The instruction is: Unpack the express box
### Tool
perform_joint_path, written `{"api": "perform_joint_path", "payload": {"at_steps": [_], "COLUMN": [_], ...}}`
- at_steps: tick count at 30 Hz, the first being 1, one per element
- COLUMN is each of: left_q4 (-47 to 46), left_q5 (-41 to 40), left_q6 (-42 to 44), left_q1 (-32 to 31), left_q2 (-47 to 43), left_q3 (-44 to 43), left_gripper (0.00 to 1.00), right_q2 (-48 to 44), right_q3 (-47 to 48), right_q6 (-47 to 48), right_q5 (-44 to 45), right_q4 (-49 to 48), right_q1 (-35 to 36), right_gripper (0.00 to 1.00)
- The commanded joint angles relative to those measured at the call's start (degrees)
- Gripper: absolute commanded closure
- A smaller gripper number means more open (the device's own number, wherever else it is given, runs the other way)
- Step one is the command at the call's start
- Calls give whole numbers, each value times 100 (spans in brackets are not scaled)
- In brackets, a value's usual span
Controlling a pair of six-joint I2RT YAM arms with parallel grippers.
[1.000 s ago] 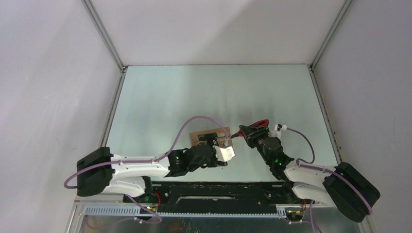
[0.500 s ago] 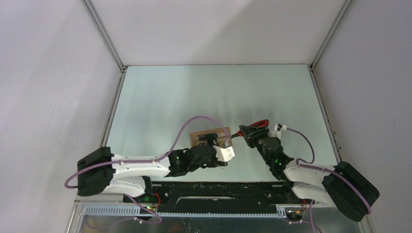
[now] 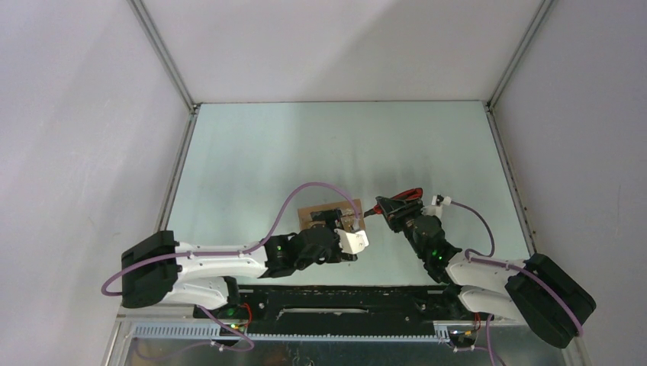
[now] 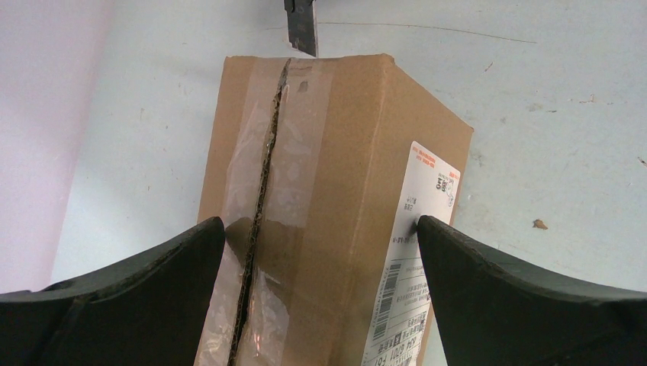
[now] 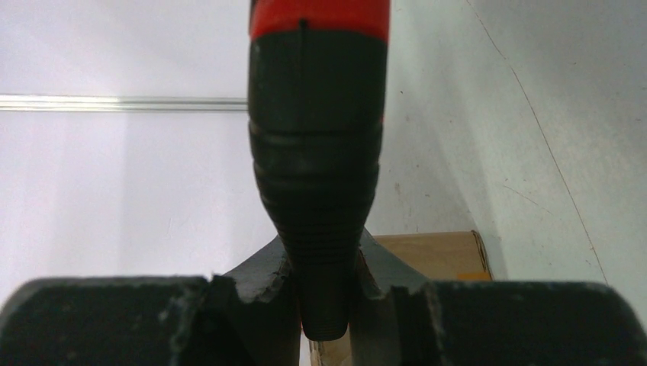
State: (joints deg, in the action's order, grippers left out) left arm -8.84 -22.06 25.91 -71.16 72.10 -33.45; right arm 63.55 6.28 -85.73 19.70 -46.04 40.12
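The express box, a brown carton with a taped top seam that shows a dark slit and a white label on its side, lies between the wide jaws of my left gripper. The right fingertip touches the label side and the left fingertip sits at the box's taped edge. In the top view the box lies just ahead of the left gripper. My right gripper is shut on the black-and-red utility knife. The knife's blade stands at the far end of the box's seam.
The knife and right gripper sit immediately right of the box on the pale green table. White walls enclose the table on three sides. Purple cables loop over both arms.
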Motion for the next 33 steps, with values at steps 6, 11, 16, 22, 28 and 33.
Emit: {"api": "perform_joint_path", "payload": {"at_steps": [6,11,16,22,28,33], "left_q4": [-206,-265,-378,-78,930,2092], "left_q5": [79,65,227,522,613,576], "left_q6": [-78,-119,-233,-207,-525,-1760], "left_q1": [28,64,192,190,201,643], "left_q2": [68,74,-85,-524,-967,-979], "left_q3": [-188,-171,-52,-151,-428,-1153], "left_gripper": [0,0,0,0,0,0], "right_q2": [135,48,-235,-792,-47,1066], "right_q3": [-22,-41,-99,-162,105,171], "right_q6": [13,23,20,49,194,190], "right_q5": [-30,-154,-420,-218,-602,-1244], "right_q4": [-469,-457,-363,222,-485,-1724], "right_q1": [-14,-13,-13,-216,-784,-1213], "right_gripper": [100,100,100,100,100,100]}}
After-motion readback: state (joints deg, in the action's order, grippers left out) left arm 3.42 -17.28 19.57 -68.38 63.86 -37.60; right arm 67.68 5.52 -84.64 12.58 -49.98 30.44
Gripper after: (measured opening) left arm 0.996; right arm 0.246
